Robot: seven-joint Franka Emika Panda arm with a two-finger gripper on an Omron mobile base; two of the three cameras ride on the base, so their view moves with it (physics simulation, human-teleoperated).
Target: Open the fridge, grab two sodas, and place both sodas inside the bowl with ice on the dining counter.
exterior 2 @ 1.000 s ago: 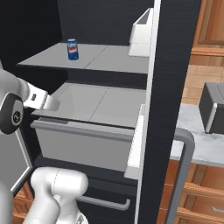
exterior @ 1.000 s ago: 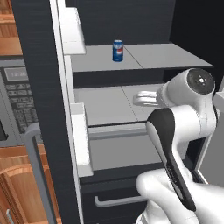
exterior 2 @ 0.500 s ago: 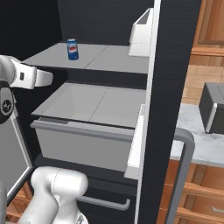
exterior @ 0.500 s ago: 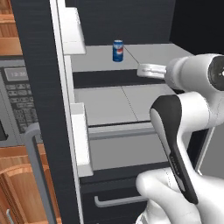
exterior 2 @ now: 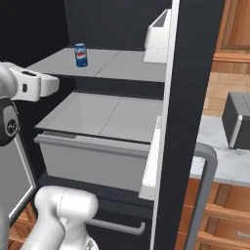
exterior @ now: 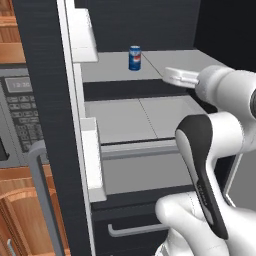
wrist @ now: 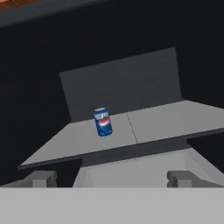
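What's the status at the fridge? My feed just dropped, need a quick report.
End effector open, empty, level with the shelf front. Blue soda upright on the grey shelf, untouched. Fridge door open. Nothing between end effector and can.

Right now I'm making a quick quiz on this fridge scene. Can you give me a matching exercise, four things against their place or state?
Things:
1. blue soda can
2. gripper
3. fridge doors
4. toaster

Place or state:
A. swung open
B. upright on the upper grey shelf
C. on the marbled counter right of the fridge
D. jaws open, empty, in front of the upper shelf

Pairs: 1-B, 2-D, 3-A, 4-C
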